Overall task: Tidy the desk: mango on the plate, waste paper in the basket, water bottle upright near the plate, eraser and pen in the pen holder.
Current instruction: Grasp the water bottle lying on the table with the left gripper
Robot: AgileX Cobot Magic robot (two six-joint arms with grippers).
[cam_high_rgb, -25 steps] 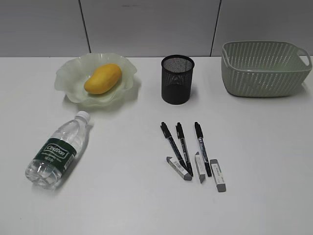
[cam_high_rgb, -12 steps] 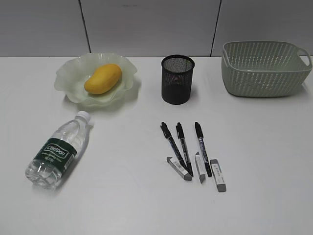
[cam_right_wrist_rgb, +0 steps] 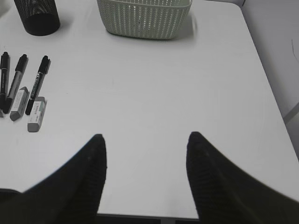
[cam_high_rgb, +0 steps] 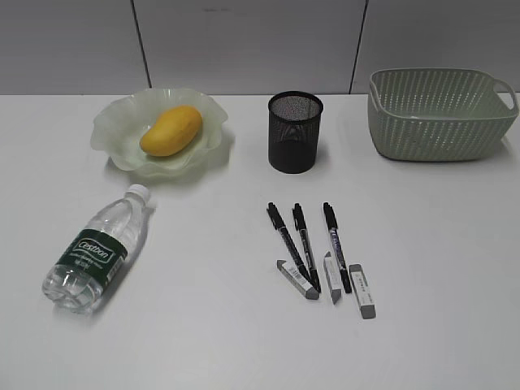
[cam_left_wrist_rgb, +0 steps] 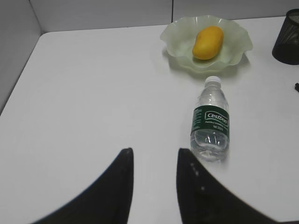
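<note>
Mango point(cam_high_rgb: 171, 130) already on plate point(cam_high_rgb: 114, 122). Next: water bottle point(cam_left_wrist_rgb: 210, 121) lying near plate, cap toward it. Left gripper point(cam_left_wrist_rgb: 154, 161) parted, right gripper point(cam_right_wrist_rgb: 145, 149) wide apart, both empty. Grab mid-label (slippery), tip upright.

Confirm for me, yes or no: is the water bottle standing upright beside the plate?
No. The water bottle lies on its side on the desk, its white cap pointing toward the plate.
</note>
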